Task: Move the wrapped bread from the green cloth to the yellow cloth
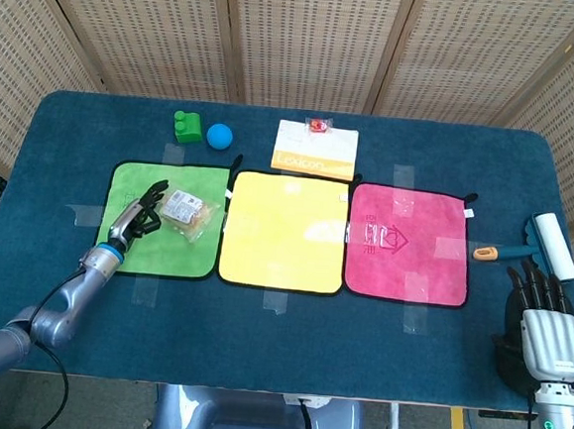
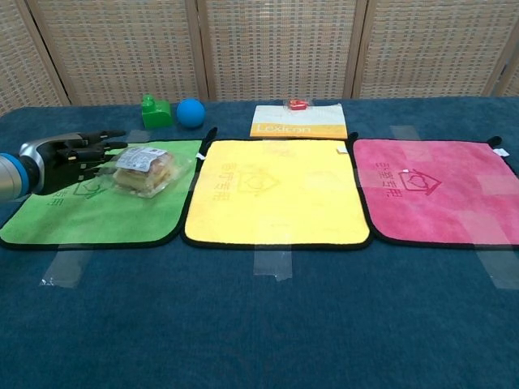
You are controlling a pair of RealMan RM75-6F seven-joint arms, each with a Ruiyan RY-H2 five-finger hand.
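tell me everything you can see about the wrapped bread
The wrapped bread is a golden-brown piece of bread sealed in clear, crinkly plastic with a white printed label on top. It lies flat on the right part of the green cloth, near the edge that borders the yellow cloth, not on it. The left hand is at its left side with fingers reaching toward the wrapper; whether they touch it cannot be told.

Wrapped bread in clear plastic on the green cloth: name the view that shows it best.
The chest view: the wrapped bread in clear plastic is larger there, its label and the left hand beside it plain. The head view shows it small from above, on the green cloth.
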